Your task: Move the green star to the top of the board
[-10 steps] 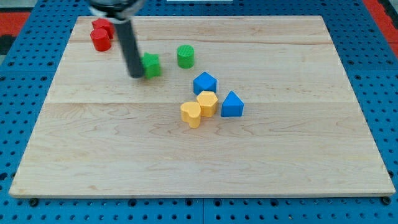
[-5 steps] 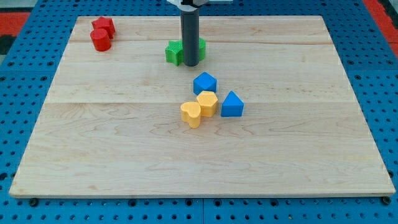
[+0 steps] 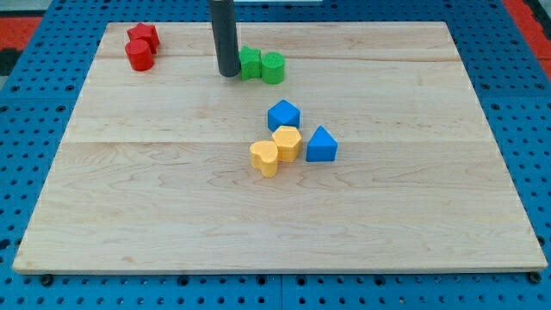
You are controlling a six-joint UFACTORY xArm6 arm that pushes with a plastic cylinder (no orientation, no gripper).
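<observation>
Partly done: green star (image 3: 249, 64) near the board (image 3: 155, 198)'s top edge, still short, tip (image 3: 228, 74) (a bare rod, grasping nothing) touching its left.

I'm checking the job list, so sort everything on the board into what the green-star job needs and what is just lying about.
Needed for the job:
- green star block, near the view's top
- my tip, just on its left side
- wooden board

Lying about:
- green cylinder block, touching the star's right side
- two red blocks
- two blue blocks
- two yellow blocks
</observation>
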